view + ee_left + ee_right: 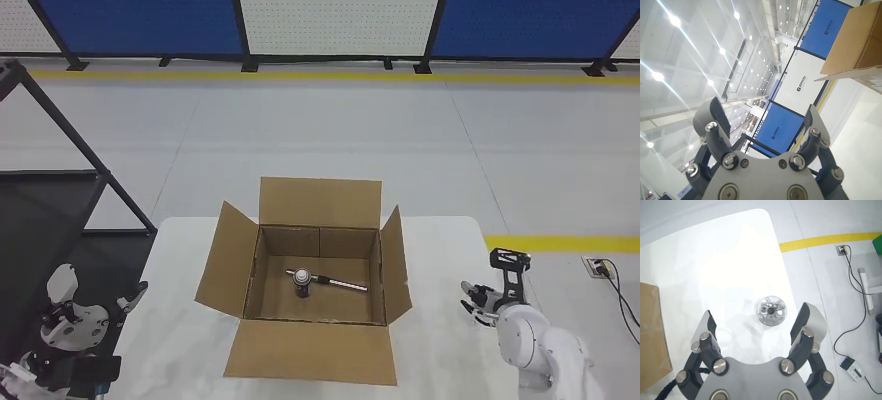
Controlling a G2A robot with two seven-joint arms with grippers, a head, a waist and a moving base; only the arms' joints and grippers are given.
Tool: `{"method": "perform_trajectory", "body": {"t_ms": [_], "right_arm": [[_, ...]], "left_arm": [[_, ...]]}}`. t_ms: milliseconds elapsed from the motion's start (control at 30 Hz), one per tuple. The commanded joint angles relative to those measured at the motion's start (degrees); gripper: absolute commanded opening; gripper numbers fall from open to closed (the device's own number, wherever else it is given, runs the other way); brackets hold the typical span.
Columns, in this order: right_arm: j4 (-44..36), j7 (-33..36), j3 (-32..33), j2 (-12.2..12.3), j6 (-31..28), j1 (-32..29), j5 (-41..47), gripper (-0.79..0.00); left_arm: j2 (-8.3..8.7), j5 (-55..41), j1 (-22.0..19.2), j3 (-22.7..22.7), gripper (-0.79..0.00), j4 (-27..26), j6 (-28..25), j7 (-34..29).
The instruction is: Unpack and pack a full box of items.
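Observation:
An open cardboard box [318, 352] stands in the middle of the white table [440, 340], all flaps folded out. On its floor are a small upright can with a round grey top and a separate thin metal rod [322, 280]. My right gripper [756, 310] hangs open above the table to the right of the box [651, 323], near the table's right edge. A small round silver metal part [771, 313] lies on the table below, between the fingers and apart from them. My left gripper [762, 108] is open and empty, pointing up at the ceiling off the table's left side [97, 292], with a box flap [853, 43] beside it.
A black metal rack [60, 200] stands left of the table, close to the left arm. Right of the table, the floor carries a yellow line [829, 239], a wall socket with a black cable [849, 262] and a small grey device [853, 371]. Blue and white panels [340, 25] close the back.

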Motion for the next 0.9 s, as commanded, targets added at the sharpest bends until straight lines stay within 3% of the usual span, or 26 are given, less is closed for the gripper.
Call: {"method": "perform_trajectory", "body": {"t_ms": [0, 200, 700, 767, 833, 867], "right_arm": [[0.7, 0.4, 1.1, 0.2, -1.0, 0.0, 0.4, 0.000], [4.9, 1.6, 2.3, 0.6, -4.2, 1.3, 1.6, 0.000], [15.0, 2.5, -0.9, 0.4, -4.8, 7.2, 2.7, 0.000], [15.4, 2.1, -0.9, 0.4, -4.6, 7.3, 2.9, -0.068], [15.5, 1.8, -0.9, 0.4, -4.4, 7.3, 3.2, -0.228], [15.5, 1.7, -0.9, 0.4, -4.4, 7.3, 3.3, -0.256]], "left_arm": [[0.00, 0.0, 0.0, 0.0, 0.000, 0.0, 0.0, 0.0], [0.00, 0.0, 0.0, 0.0, 0.000, 0.0, 0.0, 0.0], [0.00, 0.0, 0.0, 0.0, 0.000, 0.0, 0.0, 0.0], [0.00, 0.0, 0.0, 0.0, 0.000, 0.0, 0.0, 0.0], [0.00, 0.0, 0.0, 0.0, 0.000, 0.0, 0.0, 0.0], [0.00, 0.0, 0.0, 0.0, 0.000, 0.0, 0.0, 0.0]]}}
